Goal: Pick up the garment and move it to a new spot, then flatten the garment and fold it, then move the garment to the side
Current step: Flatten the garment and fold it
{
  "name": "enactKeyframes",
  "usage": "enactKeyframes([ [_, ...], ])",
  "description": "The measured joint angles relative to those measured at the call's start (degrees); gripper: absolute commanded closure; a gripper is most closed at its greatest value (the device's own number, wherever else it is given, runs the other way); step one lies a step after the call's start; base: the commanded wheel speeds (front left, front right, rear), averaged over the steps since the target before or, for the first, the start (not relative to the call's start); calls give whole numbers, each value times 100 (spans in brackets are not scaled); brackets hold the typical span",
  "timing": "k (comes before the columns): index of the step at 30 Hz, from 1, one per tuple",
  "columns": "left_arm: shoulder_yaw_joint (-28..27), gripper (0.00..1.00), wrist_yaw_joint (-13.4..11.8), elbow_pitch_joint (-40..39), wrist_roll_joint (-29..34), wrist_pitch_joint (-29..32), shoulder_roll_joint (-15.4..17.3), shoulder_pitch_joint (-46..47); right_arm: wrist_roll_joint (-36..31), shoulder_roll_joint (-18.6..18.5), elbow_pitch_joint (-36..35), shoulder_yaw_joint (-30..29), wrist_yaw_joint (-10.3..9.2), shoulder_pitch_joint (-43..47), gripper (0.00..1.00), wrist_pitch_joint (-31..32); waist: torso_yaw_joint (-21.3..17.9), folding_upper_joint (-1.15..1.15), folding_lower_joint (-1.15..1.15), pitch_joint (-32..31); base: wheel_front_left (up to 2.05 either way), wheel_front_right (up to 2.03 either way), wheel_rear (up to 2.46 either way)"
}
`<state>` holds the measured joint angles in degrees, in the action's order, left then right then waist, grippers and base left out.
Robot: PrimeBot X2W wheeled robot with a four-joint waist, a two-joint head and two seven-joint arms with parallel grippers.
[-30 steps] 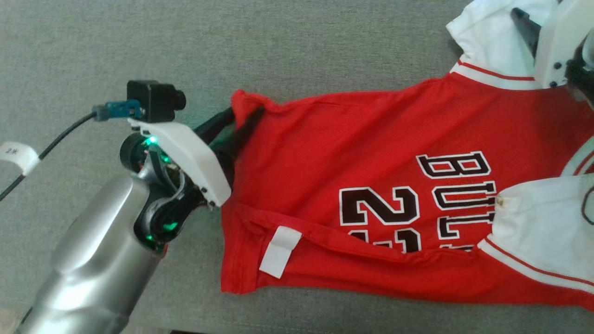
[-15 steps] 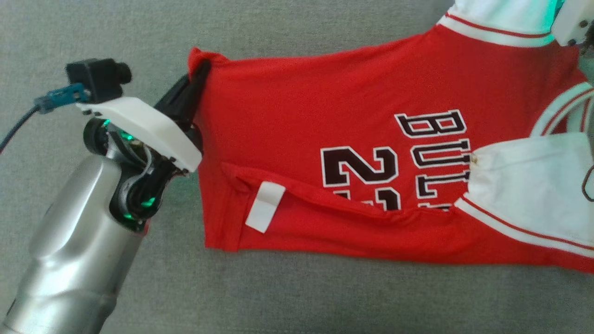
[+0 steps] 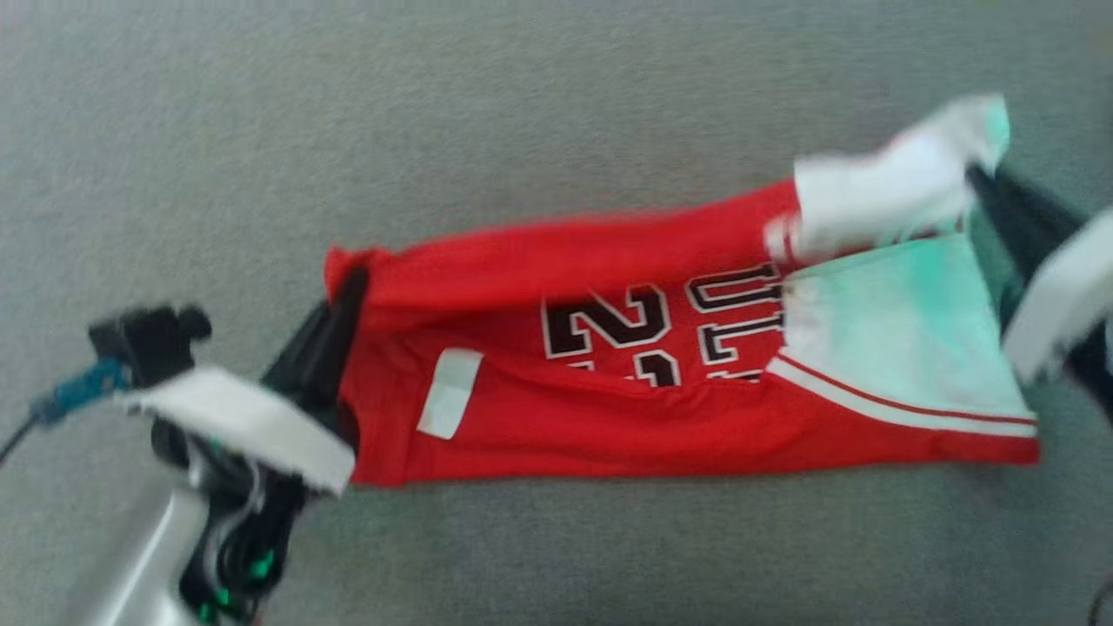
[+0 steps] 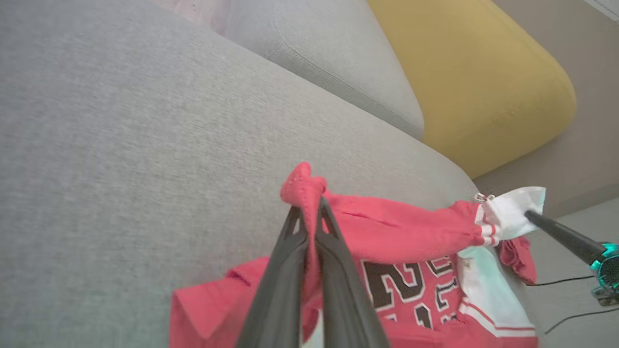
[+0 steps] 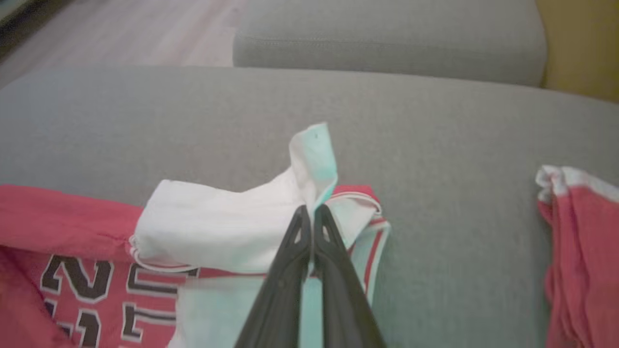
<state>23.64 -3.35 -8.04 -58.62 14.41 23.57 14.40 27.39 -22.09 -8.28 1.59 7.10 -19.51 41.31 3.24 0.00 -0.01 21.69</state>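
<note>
Plainly this is soft, light stuff. On the left, my left fingers (image 4: 295,241) are pinched tight on a red hem corner of the garment (image 3: 609,417), with a small bunch of cloth poking out above the tips. The knit looks thin, limp and matt rather than slick. I judge it will sag and stretch between holds rather than slide out. Corners and seamed edges are the places to take it, since a doubled hem gives something to bite on. A white rectangular label (image 3: 448,404) sits just right of that hem. Further right come black, white-edged numerals and letters, a print I expect to be stiffer and to resist creasing. Next is a white sleeve (image 3: 887,187) with red-striped trim, and my right fingers (image 5: 297,241) are clamped shut on its edge. The garment hangs stretched between both holds over the grey woven sofa seat (image 3: 261,130). The head view is blurred, so I cannot tell whether the near edge touches the seat. At the far right lies a separate-looking bunch of red cloth (image 5: 575,241).
</note>
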Motion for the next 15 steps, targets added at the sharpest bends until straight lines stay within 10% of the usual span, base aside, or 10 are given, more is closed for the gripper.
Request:
enactKeyframes([
  [6, -100, 100, -280, -651, -147, -113, 107, -873, -24, 215, -725, -129, 0, 1249, 100, 264, -284, 0, 0, -120, 0, 0, 0],
  [7, -94, 100, -328, -687, -147, -111, 122, -988, -63, 207, -756, -73, 0, 1357, 73, 291, -320, 0, 0, -124, 0, 0, 0],
  [8, -93, 95, -387, -686, -145, -108, 136, -1092, -134, 200, -768, -37, 0, 1444, 0, 292, -351, 0, 0, -127, 0, 0, 0],
  [9, -83, 32, -439, -655, -98, -107, 190, -1180, -180, 202, -767, -12, 0, 1494, 0, 323, -372, 0, 0, -131, 0, 0, 0],
  [10, -55, 0, -476, -598, 34, -109, 290, -1250, -185, 199, -772, 7, 0, 1527, 0, 365, -385, 0, 0, -135, 0, 0, 0],
  [15, -223, 0, -737, -494, 598, -775, 433, -1480, -326, 294, -857, -276, 0, 1496, 0, 405, -401, 0, 1, -156, 0, 0, 0],
])
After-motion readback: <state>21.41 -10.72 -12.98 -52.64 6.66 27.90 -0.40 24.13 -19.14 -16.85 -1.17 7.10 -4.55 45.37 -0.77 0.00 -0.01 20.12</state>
